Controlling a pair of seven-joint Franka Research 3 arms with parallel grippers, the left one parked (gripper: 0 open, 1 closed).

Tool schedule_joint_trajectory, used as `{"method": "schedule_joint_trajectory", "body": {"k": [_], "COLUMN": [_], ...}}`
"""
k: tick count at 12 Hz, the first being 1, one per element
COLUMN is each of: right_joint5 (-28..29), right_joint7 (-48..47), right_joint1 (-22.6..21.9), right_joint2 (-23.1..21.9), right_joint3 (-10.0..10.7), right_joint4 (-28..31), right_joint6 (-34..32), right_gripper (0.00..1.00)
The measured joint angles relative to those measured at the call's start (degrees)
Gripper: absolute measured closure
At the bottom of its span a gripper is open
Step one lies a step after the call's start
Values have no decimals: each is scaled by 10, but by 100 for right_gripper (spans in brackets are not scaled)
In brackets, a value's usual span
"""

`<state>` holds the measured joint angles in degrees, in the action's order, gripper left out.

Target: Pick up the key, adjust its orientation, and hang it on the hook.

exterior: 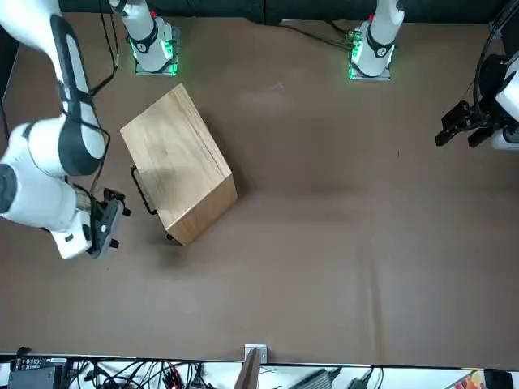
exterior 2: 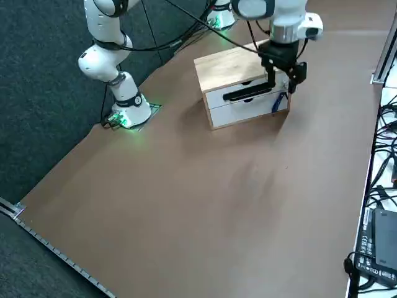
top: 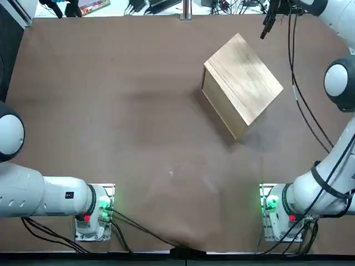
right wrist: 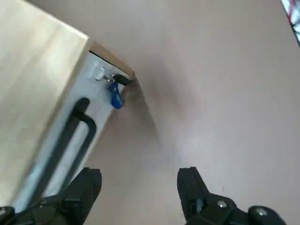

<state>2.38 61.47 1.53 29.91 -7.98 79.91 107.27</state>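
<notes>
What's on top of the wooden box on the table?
Its top shows only bare wood grain. The right gripper hovers beside the box, hiding part of it from the right side.

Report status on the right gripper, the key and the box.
Right gripper open, empty, near box. Blue-headed key hanging at box's drawer front. Black handle nearby.

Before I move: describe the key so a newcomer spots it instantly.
Find the wooden box, then its white drawer front. Near that front's corner, beyond the black handle, hangs the key, the only blue-headed piece there.
</notes>
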Motion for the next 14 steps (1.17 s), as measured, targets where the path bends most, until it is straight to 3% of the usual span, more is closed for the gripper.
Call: {"method": "schedule_joint_trajectory", "body": {"k": [14], "right_joint5": [-3], "right_joint7": [-429], "right_joint1": [26], "right_joint2": [-170], "right_joint3": [8], "right_joint4": [-1], "right_joint6": [-194], "right_gripper": [0]}}
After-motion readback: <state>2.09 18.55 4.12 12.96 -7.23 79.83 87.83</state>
